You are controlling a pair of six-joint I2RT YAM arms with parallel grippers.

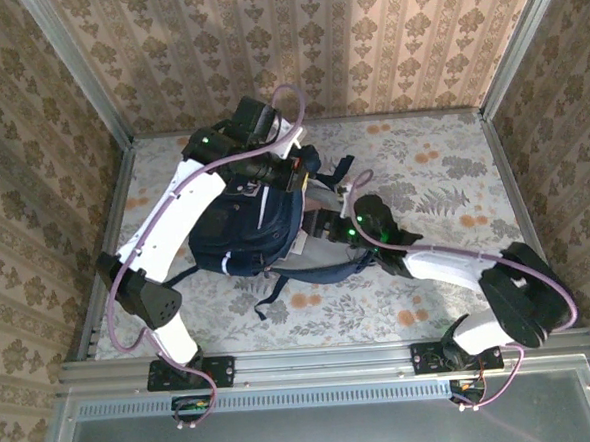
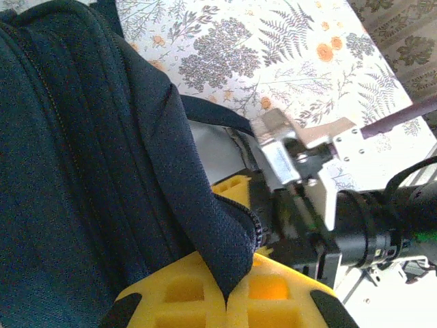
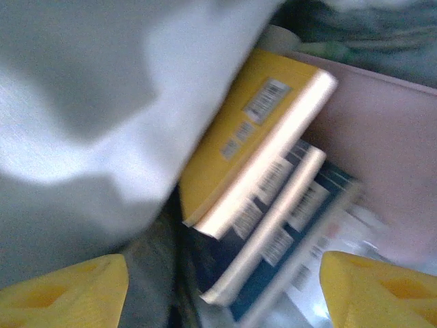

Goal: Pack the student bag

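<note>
The bag (image 1: 241,239) lies mid-surface (image 1: 422,163), mouth toward 3 o'clock; if the left hand (image 2: 225,295), pinched shut on the bag's flap (image 2: 205,225), lets fabric slip, the mouth could sag onto the right hand (image 3: 218,287), spread open above the books (image 3: 252,137), snagging it or dragging one out.
</note>
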